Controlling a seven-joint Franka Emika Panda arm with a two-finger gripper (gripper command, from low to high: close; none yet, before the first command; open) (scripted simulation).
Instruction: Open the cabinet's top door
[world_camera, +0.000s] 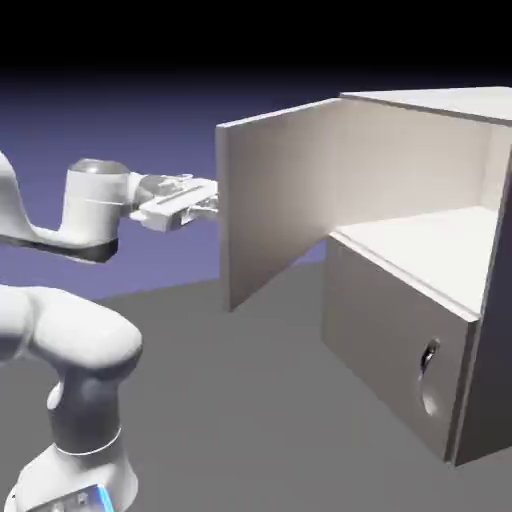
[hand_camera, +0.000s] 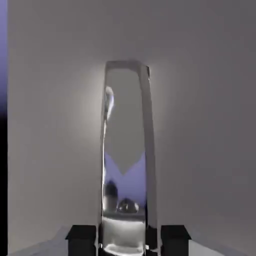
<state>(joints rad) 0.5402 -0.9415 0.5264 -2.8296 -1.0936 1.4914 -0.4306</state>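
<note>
Exterior view: cabinet (world_camera: 410, 240) stood at 3 o'clock; its top door (world_camera: 280, 200) was swung wide open, extending from the cabinet toward 9 o'clock, near picture centre. Lower door (world_camera: 375, 340) sat closed at 4 o'clock. Gripper (world_camera: 214, 203) was at the door's outer face, toward 10 o'clock. Hand view: fingers (hand_camera: 81, 241) were clamped on the shiny curved handle (hand_camera: 123, 230) at 6 o'clock.

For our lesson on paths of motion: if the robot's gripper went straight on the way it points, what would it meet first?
Probably the top door's handle, which rises between the gripper's fingertips, then the top door behind; exact depth is unclear.
</note>
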